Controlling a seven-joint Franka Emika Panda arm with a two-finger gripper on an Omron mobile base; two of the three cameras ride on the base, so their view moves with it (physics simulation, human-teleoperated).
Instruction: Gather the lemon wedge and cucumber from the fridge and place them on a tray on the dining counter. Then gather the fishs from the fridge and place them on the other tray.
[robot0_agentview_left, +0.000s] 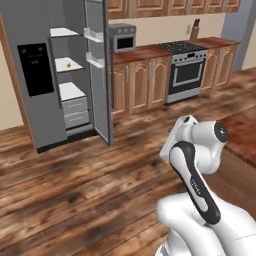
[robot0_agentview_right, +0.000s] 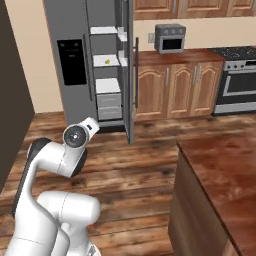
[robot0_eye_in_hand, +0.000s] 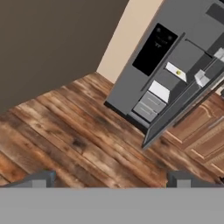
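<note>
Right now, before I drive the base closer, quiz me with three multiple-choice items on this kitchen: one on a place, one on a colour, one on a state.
1. Where does the small yellow item lie?
A. on a middle fridge shelf
B. on the floor
C. on the stove

2. What colour is the panel on the closed fridge door?
A. white
B. black
C. red

3. How does the right fridge door stand?
A. shut
B. swung open
C. taken off

Answers:
1. A, since the yellow item sits on a white shelf inside the fridge.
2. B, since the panel is black against the grey door.
3. B, since that door stands edge-on and the shelves are bared.
</note>
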